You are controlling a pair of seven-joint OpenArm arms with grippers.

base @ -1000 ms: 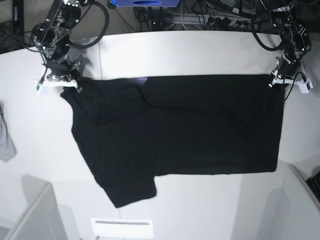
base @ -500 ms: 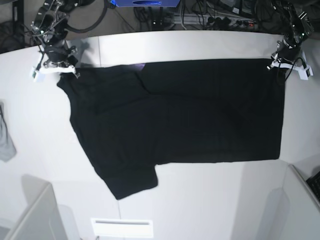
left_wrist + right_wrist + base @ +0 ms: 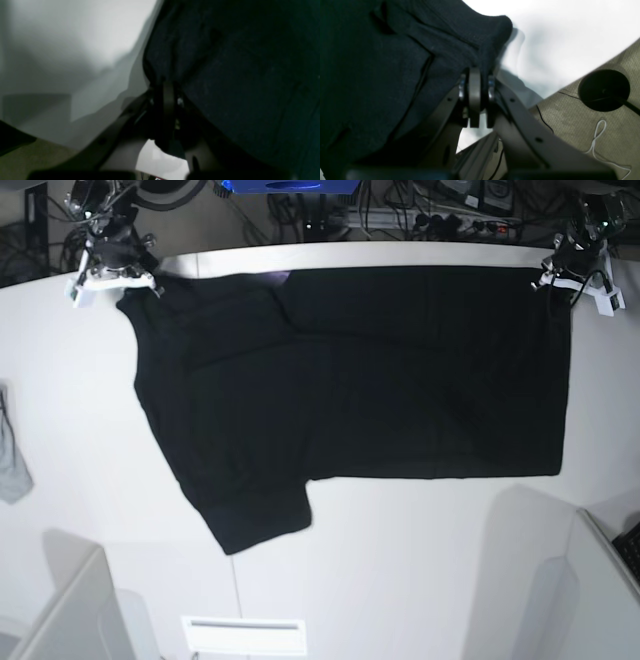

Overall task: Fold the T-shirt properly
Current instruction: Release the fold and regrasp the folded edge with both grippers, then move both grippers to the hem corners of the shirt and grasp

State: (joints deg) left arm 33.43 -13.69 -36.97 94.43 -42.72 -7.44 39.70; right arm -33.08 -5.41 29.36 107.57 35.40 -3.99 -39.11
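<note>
From the base camera I saw the T-shirt (image 3: 380,370), plain black side up, spread wide across the white table (image 3: 400,570), its top edge lying near the table's far edge. One short sleeve (image 3: 255,515) stuck out toward the near side. A sliver of purple (image 3: 277,277) peeked out at the top edge. My right gripper (image 3: 128,275) sat at the shirt's far corner on that view's left, and my left gripper (image 3: 556,280) at the far corner on its right. In the right wrist camera the fingers were pressed together, pinching a bunched fold of black cloth (image 3: 480,50). In the left wrist camera, though blurred, the fingers likewise pinched the shirt's edge (image 3: 160,75). A small grey cloth (image 3: 10,455) lay at the table's left edge, well apart from the shirt.
</note>
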